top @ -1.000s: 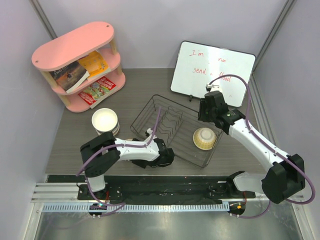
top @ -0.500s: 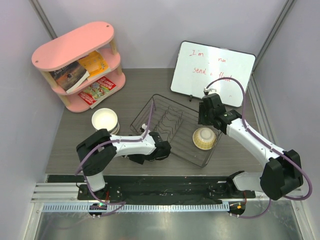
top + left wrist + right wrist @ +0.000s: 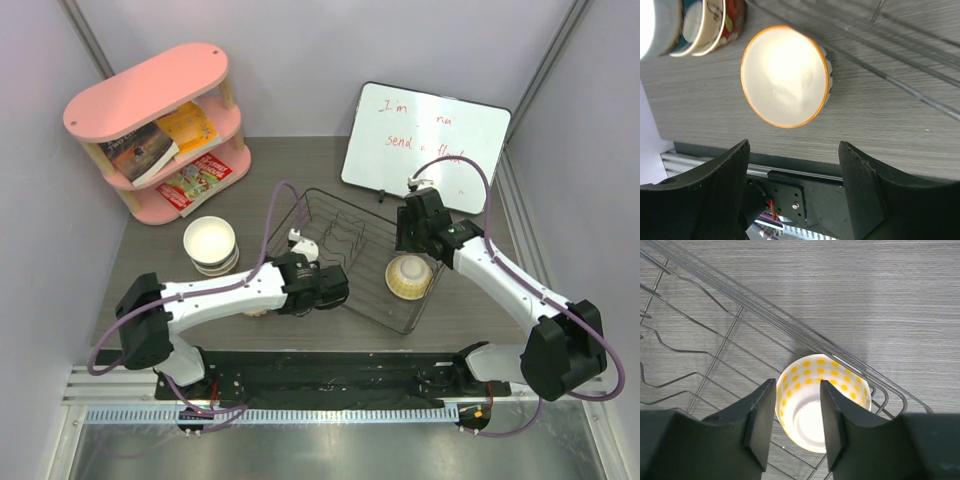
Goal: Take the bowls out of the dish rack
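Note:
An upside-down yellow patterned bowl lies in the right corner of the black wire dish rack. My right gripper hangs open just above this bowl, which shows below the gap between its fingers. A white ribbed bowl with an orange rim stands on the table left of the rack; my left arm hides most of it in the top view. My left gripper is open and empty, back from that bowl and near the rack's front left side. Several more bowls stand stacked further left.
A pink shelf with books stands at the back left. A whiteboard leans behind the rack. The black mounting rail runs along the table's near edge. The stack of bowls sits close beside the ribbed bowl.
My left arm has risen, its elbow swinging left and its gripper drifting away from the ribbed bowl toward the rack. The right gripper's jaws have widened slightly over the yellow bowl.

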You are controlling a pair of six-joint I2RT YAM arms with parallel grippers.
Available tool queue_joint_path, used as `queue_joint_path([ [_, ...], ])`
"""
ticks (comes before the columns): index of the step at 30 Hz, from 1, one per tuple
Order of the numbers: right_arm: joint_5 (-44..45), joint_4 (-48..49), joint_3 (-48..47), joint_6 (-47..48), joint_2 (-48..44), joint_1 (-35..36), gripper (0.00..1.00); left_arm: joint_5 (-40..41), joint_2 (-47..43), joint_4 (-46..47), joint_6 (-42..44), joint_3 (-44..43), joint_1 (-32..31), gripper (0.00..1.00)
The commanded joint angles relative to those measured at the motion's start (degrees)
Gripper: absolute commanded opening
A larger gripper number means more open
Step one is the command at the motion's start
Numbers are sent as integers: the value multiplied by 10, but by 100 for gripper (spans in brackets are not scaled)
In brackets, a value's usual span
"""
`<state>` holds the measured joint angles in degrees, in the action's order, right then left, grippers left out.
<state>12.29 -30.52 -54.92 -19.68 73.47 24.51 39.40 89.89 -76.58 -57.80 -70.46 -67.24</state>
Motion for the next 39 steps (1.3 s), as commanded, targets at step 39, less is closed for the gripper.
queue_joint_path([
  [39,163,-91,50,-134,-240,-4,68,-666,353,498,248,-328,187,75],
])
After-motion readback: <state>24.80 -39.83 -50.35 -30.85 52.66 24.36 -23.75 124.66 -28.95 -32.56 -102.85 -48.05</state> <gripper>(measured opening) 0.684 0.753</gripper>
